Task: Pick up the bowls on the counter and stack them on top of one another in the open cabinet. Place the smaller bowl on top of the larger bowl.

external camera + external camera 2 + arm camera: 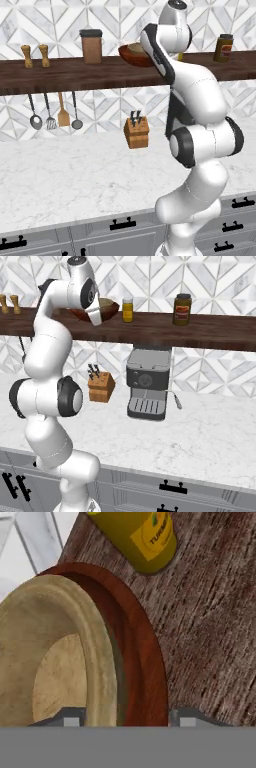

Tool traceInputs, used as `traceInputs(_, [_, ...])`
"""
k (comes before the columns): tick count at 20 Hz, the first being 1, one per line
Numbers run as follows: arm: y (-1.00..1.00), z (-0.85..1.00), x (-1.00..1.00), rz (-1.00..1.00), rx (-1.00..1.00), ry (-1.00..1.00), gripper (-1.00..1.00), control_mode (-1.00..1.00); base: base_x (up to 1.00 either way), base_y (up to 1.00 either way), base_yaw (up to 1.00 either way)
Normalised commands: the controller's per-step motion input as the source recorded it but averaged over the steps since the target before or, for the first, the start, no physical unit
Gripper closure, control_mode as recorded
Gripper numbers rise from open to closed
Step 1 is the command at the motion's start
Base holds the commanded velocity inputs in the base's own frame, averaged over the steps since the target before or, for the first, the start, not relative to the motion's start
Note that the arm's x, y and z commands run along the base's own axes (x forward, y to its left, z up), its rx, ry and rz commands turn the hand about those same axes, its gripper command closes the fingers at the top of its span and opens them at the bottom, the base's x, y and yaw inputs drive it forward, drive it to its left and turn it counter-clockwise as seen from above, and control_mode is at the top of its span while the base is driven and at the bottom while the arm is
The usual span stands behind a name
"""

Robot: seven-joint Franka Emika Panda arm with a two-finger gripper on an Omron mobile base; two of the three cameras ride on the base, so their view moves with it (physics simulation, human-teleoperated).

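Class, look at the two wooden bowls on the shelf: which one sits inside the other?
The smaller bowl, light tan, sits inside. The larger bowl, dark reddish-brown, lies beneath it on the open cabinet, its rim showing around the tan one, beside a yellow jar.

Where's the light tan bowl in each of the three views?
Left base view: the smaller bowl is on the shelf, top centre, nested in the larger bowl, partly behind the arm.
Right base view: upper left on the shelf, right of the arm's wrist.
Hand view: left half.
Shared landmark: the yellow jar beside the bowls, in right base and hand views.
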Motion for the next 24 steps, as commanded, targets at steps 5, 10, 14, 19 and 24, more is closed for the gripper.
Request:
traceInputs(5, [-0.11, -0.01, -0.86, 0.0, 0.0, -0.22, -1.0, -1.0, 0.0, 0.0, 0.0])
traceInputs(10, [-0.39, -0.47, -1.0, 0.0, 0.08, -0.35, -1.0, -1.0, 0.0, 0.0, 0.0])
traceInputs(14, [-0.64, -0.9, -1.0, 0.0, 0.14, -0.37, -1.0, -1.0, 0.0, 0.0, 0.0])
traceInputs(19, [-0.83, -1.0, -1.0, 0.0, 0.11, -0.31, -1.0, -1.0, 0.0, 0.0, 0.0])
traceInputs(24, [-0.98, -0.49, -1.0, 0.0, 0.23, -0.36, -1.0, -1.0, 0.0, 0.0, 0.0])
